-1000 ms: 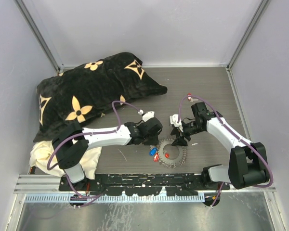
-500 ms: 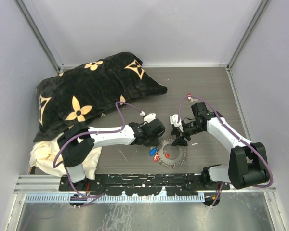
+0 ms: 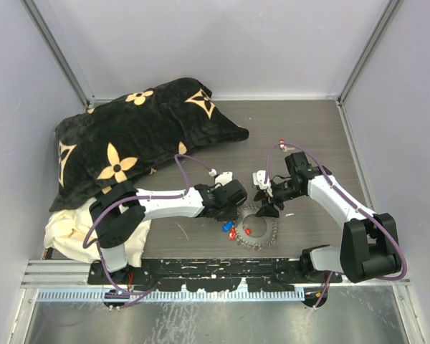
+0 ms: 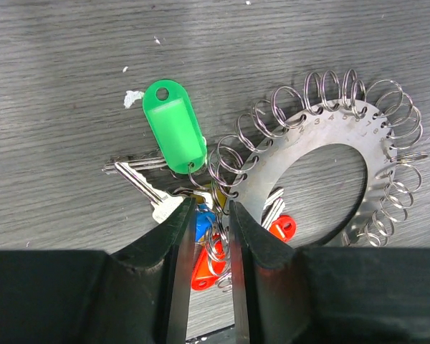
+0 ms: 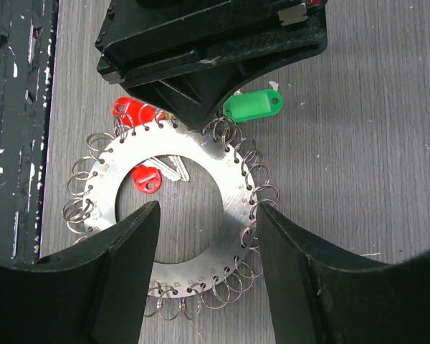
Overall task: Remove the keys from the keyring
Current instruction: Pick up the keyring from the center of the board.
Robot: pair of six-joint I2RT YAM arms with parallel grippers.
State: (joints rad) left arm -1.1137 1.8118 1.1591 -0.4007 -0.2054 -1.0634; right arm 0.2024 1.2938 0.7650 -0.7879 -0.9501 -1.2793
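Note:
The keyring [image 4: 322, 165] is a flat silver disc with a round hole and small wire rings all along its rim, lying on the table [image 3: 301, 136]. Keys hang at its left: a green tag [image 4: 173, 136], a silver key [image 4: 147, 190], blue [image 4: 204, 223] and orange [image 4: 203, 269] heads. A red head [image 5: 146, 179] lies in the hole. My left gripper [image 4: 210, 208] is open only narrowly, with a wire ring and the blue and orange heads in the gap. My right gripper [image 5: 208, 209] is part open above the keyring [image 5: 172, 208], one finger over the hole, one over the rim.
A black pillow with tan flower marks [image 3: 136, 143] fills the back left, and a cream cloth [image 3: 68, 229] lies at the near left. Both grippers [image 3: 238, 209] [image 3: 266, 209] crowd the keyring [image 3: 256, 228] near the front rail [image 3: 201, 271]. White walls enclose the table.
My left arm has come down, bringing its gripper onto the keyring's left rim, and its jaws have narrowed slightly. The right arm and the keyring have stayed put.

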